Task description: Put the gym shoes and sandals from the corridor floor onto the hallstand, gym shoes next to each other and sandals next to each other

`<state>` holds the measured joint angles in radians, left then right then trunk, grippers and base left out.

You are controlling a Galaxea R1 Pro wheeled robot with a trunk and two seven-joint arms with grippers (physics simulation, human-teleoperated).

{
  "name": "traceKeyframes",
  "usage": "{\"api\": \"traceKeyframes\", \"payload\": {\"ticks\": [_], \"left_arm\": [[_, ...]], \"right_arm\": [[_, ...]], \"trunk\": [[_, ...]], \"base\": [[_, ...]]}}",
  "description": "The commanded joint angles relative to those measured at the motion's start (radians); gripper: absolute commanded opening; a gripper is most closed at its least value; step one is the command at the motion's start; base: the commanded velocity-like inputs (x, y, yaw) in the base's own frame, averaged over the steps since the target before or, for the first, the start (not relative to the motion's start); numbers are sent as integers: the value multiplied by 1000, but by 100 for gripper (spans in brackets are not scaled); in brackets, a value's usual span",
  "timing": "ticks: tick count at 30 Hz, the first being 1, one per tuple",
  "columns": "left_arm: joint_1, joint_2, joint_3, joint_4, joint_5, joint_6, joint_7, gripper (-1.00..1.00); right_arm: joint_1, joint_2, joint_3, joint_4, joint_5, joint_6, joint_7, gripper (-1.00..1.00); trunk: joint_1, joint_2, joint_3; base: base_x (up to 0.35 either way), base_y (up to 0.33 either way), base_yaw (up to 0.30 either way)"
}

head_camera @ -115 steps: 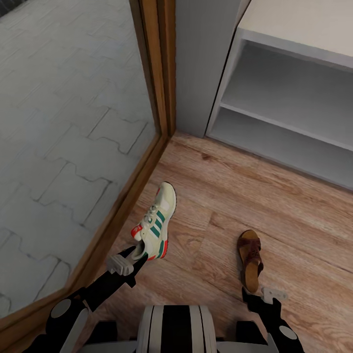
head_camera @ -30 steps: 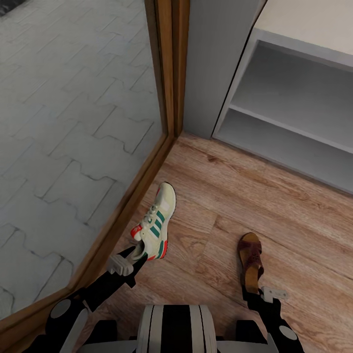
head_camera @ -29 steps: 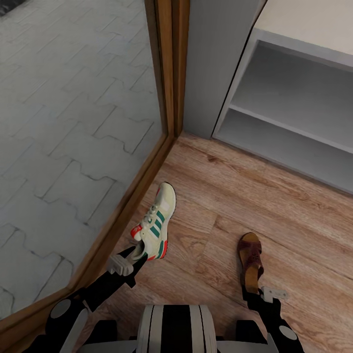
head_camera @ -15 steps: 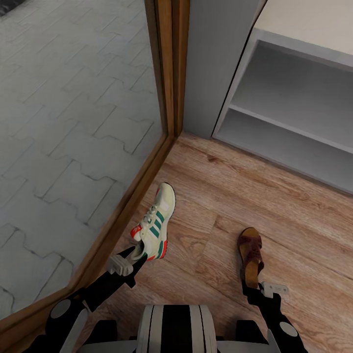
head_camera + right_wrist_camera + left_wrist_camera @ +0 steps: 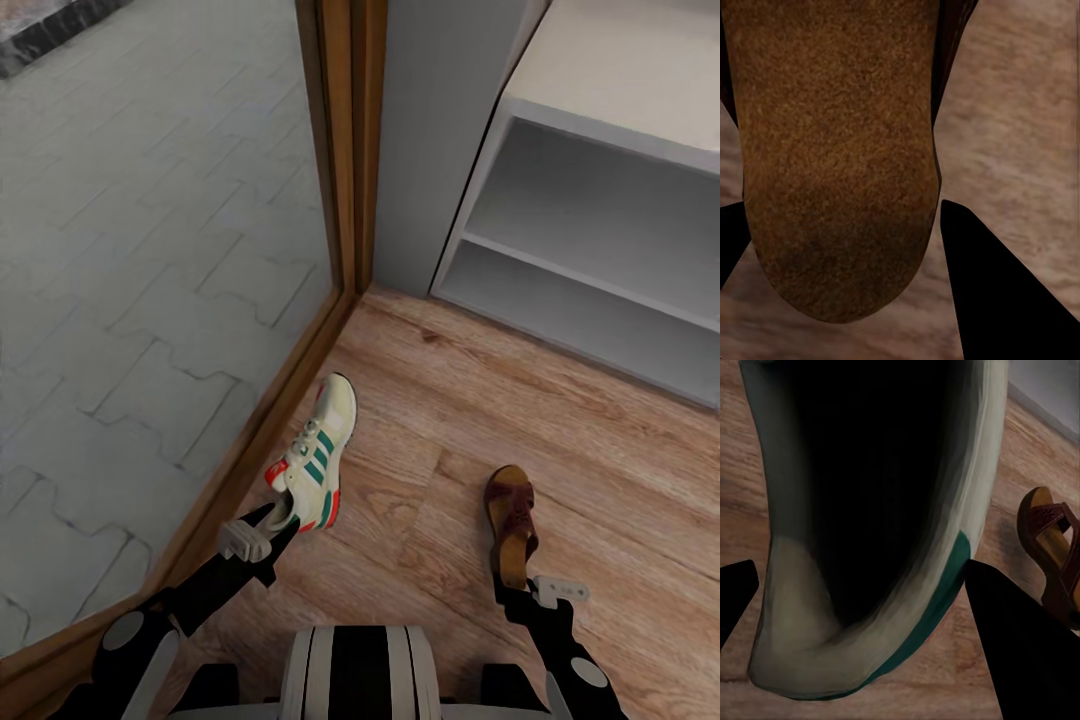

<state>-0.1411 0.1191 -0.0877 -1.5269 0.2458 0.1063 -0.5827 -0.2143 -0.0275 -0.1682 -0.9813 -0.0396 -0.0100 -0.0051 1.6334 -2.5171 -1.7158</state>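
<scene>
Two hands grip shoes above the floor point(image 5: 560, 440): left hand point(image 5: 283, 513) holding a sneaker point(image 5: 318, 455) by its heel, right hand point(image 5: 512, 590) holding a sandal point(image 5: 510, 520), near the white rack point(image 5: 600, 190).

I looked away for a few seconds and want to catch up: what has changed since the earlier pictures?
Mostly the view: the camera shifted, so the hallstand shows more of its top. The right gripper raised the sandal slightly between one second ago and half a second ago. The left gripper holds the gym shoe by its heel as before. Neither shoe is on the rack yet.
</scene>
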Motion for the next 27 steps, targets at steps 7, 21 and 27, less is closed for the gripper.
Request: {"api": "traceKeyframes", "payload": {"ticks": [7, 21, 27], "left_arm": [[0, 0, -2, -1, 9, 10, -2, -100], [0, 0, 1, -1, 10, 10, -1, -100], [-1, 1, 1, -1, 10, 10, -2, -100]], "right_arm": [[1, 1, 1, 1, -8, 4, -1, -100], [2, 2, 1, -2, -11, 76, 1, -100], [5, 1, 2, -190, -14, 141, 3, -100]], "trunk": [[-3, 1, 27], [-10, 5, 81], [-12, 6, 104]], "base": [[0, 0, 0], [0, 0, 0], [0, 0, 0]]}}
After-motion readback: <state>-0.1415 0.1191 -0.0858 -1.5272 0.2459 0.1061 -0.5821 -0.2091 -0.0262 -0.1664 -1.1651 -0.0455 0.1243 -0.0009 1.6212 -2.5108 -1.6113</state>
